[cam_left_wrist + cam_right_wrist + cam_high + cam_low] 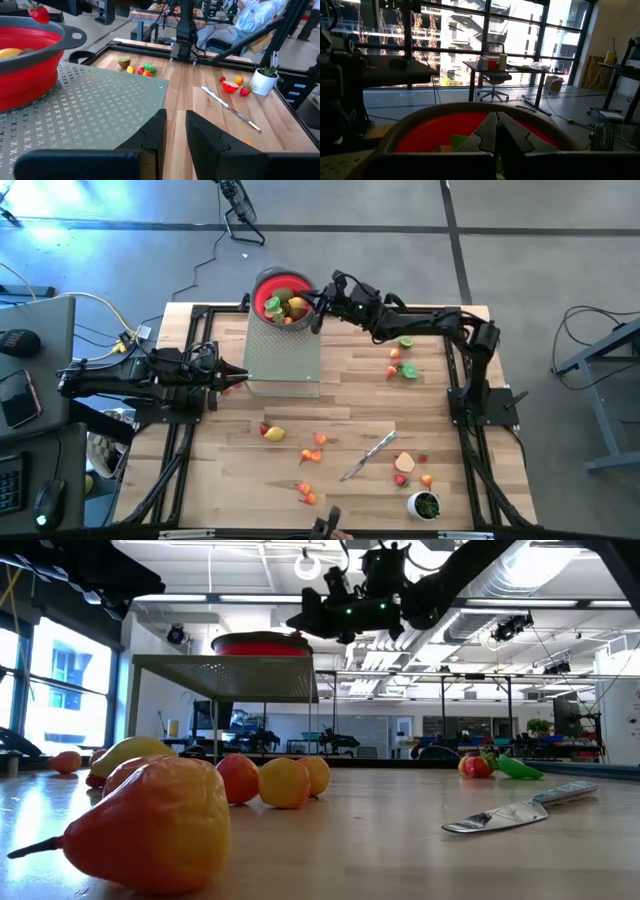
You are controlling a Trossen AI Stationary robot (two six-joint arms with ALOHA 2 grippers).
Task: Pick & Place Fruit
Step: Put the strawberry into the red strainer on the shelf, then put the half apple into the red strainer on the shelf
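A red bowl (pixel 272 284) with several fruit pieces (pixel 287 308) in it stands on a grey perforated platform (pixel 284 352) at the table's far side. My right gripper (pixel 319 310) is shut at the bowl's right rim, with a small red fruit piece (pixel 39 14) in the air at its tip, above the rim. My left gripper (pixel 175 132) waits at the platform's left near corner, slightly open, nothing between its fingers. More fruit (pixel 273 433) lies scattered on the wooden table. My right gripper comes in about level from the table's right. The red fruit piece hangs clear above the bowl's rim (pixel 60 31) at the fingertips. The picture's top edge cuts off the place of contact, and the right wrist view does not show the piece.
A silver knife (pixel 368 455) lies near the front right, beside a tan fruit half (pixel 404 463) and a white cup with green contents (pixel 425 504). Green and red pieces (pixel 403 369) lie under my right arm. Orange pieces (pixel 307 458) lie mid-table.
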